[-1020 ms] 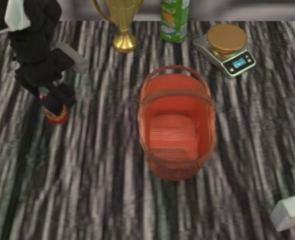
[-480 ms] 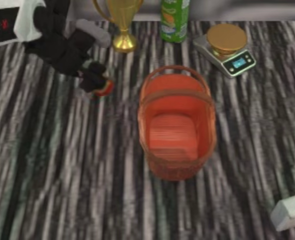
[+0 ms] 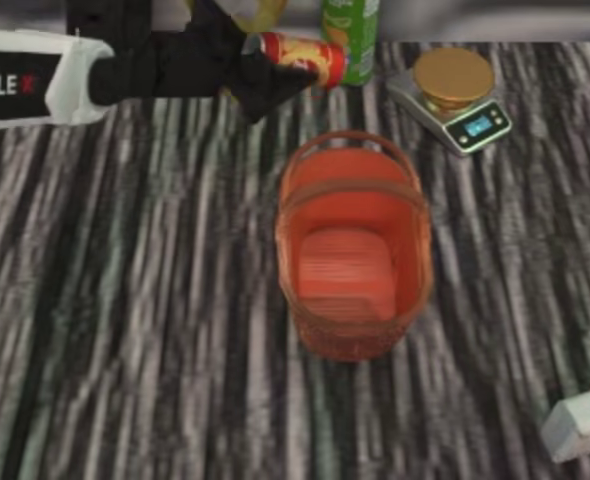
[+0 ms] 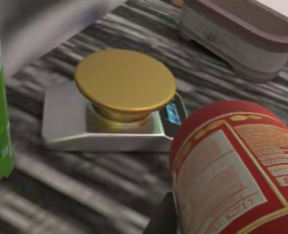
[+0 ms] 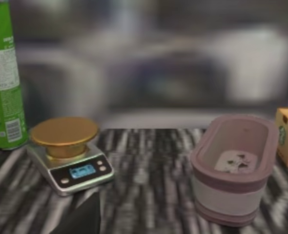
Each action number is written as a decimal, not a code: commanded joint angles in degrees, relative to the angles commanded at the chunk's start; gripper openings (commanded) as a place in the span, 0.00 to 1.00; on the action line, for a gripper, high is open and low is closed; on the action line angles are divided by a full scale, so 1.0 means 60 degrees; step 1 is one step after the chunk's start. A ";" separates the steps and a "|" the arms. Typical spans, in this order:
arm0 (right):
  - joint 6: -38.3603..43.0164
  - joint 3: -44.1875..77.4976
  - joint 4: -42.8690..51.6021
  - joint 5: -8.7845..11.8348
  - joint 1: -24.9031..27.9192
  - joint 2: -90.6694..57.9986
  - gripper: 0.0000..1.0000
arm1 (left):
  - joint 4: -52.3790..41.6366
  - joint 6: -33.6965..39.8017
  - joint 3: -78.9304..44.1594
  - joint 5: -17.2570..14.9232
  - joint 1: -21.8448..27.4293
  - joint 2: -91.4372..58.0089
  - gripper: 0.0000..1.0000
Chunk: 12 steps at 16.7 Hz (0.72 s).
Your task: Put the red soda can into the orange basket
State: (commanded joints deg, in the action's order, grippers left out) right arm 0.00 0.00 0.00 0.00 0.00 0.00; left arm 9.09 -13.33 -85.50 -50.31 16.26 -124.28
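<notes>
Layout of my counter, seen from above

The oval orange woven basket (image 3: 353,245) sits mid-counter (image 3: 155,330). Behind it along the far edge, left to right: my left claw (image 3: 275,70) carrying the small red soda can (image 3: 300,57) on its side above the counter, the tall green canister (image 3: 348,40) just beside the can, then the silver scale with a gold round plate (image 3: 453,95). The red-and-white box (image 3: 580,420) lies at the near right corner.
</notes>
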 joint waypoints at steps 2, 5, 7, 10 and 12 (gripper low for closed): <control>0.0000 0.0000 0.0000 0.0000 0.0000 0.0000 1.00 | 0.1756 0.0586 0.0488 -0.1190 0.0126 0.0265 0.00; 0.0000 0.0000 0.0000 0.0000 0.0000 0.0000 1.00 | 0.3739 0.1290 0.1087 -0.2658 0.0277 0.0659 0.00; 0.0000 0.0000 0.0000 0.0000 0.0000 0.0000 1.00 | 0.4560 0.1603 0.1361 -0.3331 0.0344 0.0880 0.00; 0.0000 0.0000 0.0000 0.0000 0.0000 0.0000 1.00 | 0.5032 0.1791 0.1530 -0.3743 0.0382 0.1037 0.00; 0.0000 0.0000 0.0000 0.0000 0.0000 0.0000 1.00 | 0.5032 0.1791 0.1530 -0.3743 0.0382 0.1037 0.00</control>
State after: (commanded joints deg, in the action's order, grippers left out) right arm 0.00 0.00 0.00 0.00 0.00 0.00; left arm 39.28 -2.59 -76.32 -72.77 18.55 -118.06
